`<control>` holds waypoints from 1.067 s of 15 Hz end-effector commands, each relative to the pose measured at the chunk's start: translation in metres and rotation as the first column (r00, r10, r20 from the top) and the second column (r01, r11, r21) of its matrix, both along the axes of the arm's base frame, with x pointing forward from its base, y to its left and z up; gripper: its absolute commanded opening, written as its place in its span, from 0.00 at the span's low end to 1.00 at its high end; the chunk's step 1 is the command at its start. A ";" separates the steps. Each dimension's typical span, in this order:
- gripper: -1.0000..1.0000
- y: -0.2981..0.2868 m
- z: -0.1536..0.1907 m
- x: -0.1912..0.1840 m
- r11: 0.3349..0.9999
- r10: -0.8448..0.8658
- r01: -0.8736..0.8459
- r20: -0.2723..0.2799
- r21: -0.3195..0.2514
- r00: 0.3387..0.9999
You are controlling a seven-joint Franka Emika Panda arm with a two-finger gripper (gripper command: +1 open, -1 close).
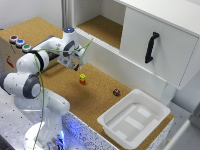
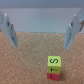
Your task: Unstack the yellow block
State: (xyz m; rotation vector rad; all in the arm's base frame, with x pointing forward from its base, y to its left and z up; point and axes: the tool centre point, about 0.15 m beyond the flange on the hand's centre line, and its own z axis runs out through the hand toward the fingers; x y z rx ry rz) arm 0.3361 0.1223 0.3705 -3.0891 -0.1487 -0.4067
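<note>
**A:** What fills most of the exterior view?

**B:** A cork-surfaced worktop (image 1: 100,85) runs from upper left to lower right. Behind it, across the upper right, stands a white cabinet (image 1: 160,40) with a black handle (image 1: 151,47). The white Franka arm (image 1: 35,82) occupies the left side, reaching toward the centre.

**A:** And next in size?

**B:** An empty white tub (image 1: 134,119) sits at the lower right. At the upper left edge there is a row of coloured buttons (image 1: 19,42).

**A:** Where is the yellow block?

**B:** Just left of the frame's centre, resting on top of a red block (image 1: 82,81). The yellow block (image 1: 82,77) shows a letter S on its face in the wrist view, low and right of centre (image 2: 54,63), with the red block (image 2: 53,75) beneath it.

**A:** What are the jaws doing?

**B:** The gripper (image 1: 76,65) hangs above and left of the stack, apart from it. Its jaws are spread wide and hold nothing; in the wrist view the two fingers (image 2: 75,30) sit at either side, and the stack lies beyond them.

**A:** Anything smaller?

**B:** A small dark brown round object (image 1: 116,92) lies on the worktop, between the stack and the tub.
</note>
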 end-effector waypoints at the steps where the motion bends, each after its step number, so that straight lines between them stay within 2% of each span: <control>1: 1.00 0.010 0.006 -0.003 1.000 -0.011 0.010 -0.035 -0.020 0.999; 13: 1.00 0.010 0.006 -0.003 1.000 -0.011 0.010 -0.035 -0.020 0.999; 14: 1.00 0.000 0.000 0.000 1.000 0.000 0.000 0.000 0.000 1.000; 16: 1.00 0.024 0.013 0.002 1.000 0.002 -0.002 -0.003 -0.002 1.000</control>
